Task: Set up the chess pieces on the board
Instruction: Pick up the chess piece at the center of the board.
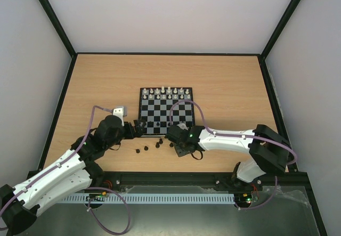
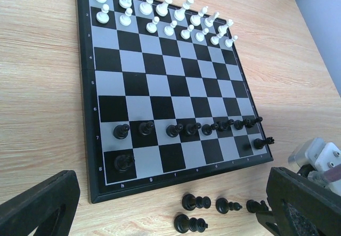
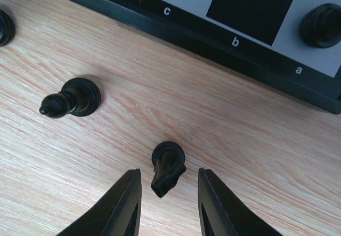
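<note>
board (image 1: 167,110) on table (image 1: 106,81) | pieces (image 2: 174,130) on its far and near rows | loose pieces (image 2: 189,201) before near edge (off-board)

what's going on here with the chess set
Two robot arms are setting up a small black-and-silver checkered chessboard on a wooden table. The tiny white chess pieces and the row of black pawns stand in place, plus two black pieces on the back row. The right gripper, jaws open, straddles a small black chess piece on the table by the board's edge. The left gripper hovers open and empty near other loose black pieces.
</note>
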